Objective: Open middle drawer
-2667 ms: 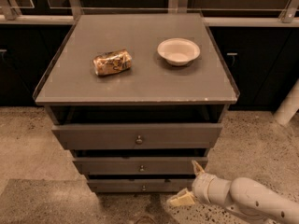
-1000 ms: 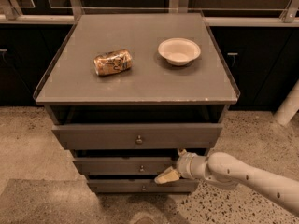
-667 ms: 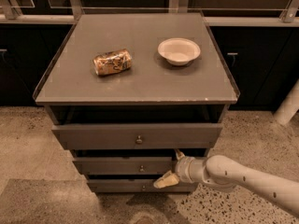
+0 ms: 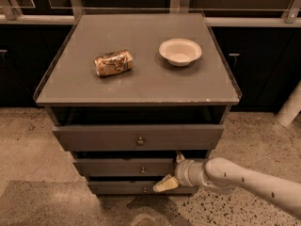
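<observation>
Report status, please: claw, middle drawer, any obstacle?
Claw open, at right end of middle drawer front. Knob not gripped. Nothing seen blocking it.

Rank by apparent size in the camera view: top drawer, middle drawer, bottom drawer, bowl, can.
1. top drawer
2. middle drawer, with the gripper at its right end
3. bottom drawer, partly hidden by the gripper
4. bowl and can: near alike, not ranked
</observation>
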Tool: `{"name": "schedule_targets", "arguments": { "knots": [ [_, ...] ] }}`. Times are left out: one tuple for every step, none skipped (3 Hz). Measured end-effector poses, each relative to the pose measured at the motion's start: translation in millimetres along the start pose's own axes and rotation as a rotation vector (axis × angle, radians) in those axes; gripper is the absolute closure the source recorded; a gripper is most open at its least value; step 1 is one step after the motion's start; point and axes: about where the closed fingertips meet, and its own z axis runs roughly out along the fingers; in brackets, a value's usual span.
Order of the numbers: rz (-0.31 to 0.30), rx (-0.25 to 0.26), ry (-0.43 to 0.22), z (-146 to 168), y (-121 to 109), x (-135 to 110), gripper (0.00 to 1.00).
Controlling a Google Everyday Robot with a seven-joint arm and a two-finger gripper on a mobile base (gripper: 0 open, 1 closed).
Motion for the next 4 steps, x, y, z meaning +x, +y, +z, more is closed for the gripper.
{"name": "schedule_targets", "arguments": {
  "knots": [
    [-0.035,0.023,-0.007,-3.8,-10.9,-13.1,0.0],
    [-0.035,0.023,-0.007,-3.8,-10.8,-13.1,0.0],
    [-0.029,-0.048,0.054,0.6,3.6,-1.6,0.0],
    [-0.006,-0.092,0.09,-1.5,10.8,6.5,0.0]
  ]
}}
